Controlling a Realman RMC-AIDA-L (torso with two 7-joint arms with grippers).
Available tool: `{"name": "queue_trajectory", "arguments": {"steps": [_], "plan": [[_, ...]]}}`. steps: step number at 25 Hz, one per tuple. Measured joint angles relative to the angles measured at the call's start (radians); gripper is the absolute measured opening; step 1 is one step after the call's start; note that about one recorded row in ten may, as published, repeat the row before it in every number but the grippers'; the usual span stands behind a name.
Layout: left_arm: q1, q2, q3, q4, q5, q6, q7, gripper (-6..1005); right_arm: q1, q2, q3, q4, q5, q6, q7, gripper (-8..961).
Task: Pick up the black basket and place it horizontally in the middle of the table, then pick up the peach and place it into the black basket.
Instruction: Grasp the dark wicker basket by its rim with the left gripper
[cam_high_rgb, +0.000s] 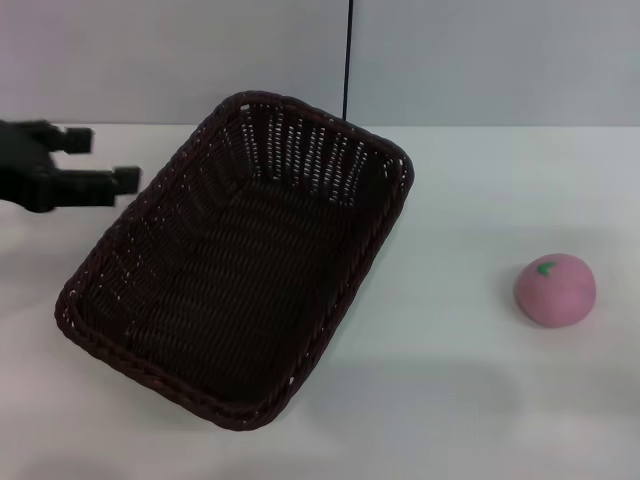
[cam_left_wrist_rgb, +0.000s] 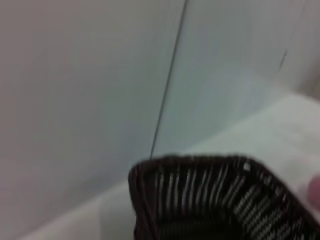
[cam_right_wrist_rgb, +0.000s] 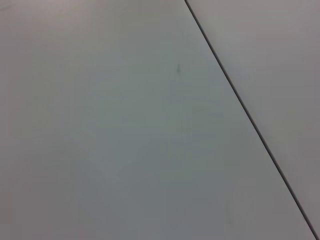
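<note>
The left claw (cam_high_rgb: 105, 160) hangs with its fingers spread apart and holding nothing, just beside the long left rim of the black basket (cam_high_rgb: 240, 260), which sits askew on the white desk (cam_high_rgb: 460, 400), the peach (cam_high_rgb: 555, 289) well apart beyond the basket.

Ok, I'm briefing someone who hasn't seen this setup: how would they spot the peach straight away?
Start at the white table, where the big dark woven basket sits at an angle. Look to the robot's right of it: the peach lies alone on bare tabletop. It is the only small, round, pink thing there, with a green mark on top.
</note>
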Motion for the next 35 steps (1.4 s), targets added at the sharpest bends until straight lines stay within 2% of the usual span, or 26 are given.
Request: {"name": "queue_trajectory", "arguments": {"steps": [4, 9, 12, 15, 21, 26, 35], "plan": [[-0.060, -0.005, 0.088, 0.030, 0.180, 0.000, -0.095, 826, 0.003, 0.000, 0.000, -0.001, 0.000, 0.001, 0.000, 679], [-0.081, -0.006, 0.173, 0.032, 0.286, -0.052, -0.157, 826, 0.002, -0.001, 0.000, -0.005, 0.000, 0.001, 0.001, 679], [-0.106, -0.006, 0.270, 0.026, 0.387, -0.107, -0.226, 825, 0.001, -0.001, 0.002, -0.011, 0.000, 0.001, 0.001, 679], [-0.117, -0.006, 0.290, 0.021, 0.407, -0.107, -0.243, 825, 0.001, -0.001, 0.010, -0.012, 0.001, 0.001, 0.001, 679], [-0.142, -0.010, 0.396, -0.003, 0.502, -0.114, -0.305, 825, 0.001, -0.001, 0.012, -0.014, 0.002, 0.001, 0.001, 680], [-0.159, -0.011, 0.435, -0.022, 0.536, -0.119, -0.332, 826, 0.007, -0.001, 0.012, -0.016, 0.002, 0.003, -0.004, 680], [-0.199, -0.011, 0.442, -0.072, 0.577, -0.116, -0.347, 826, 0.009, -0.001, 0.013, -0.024, 0.002, 0.027, -0.005, 680]]}}
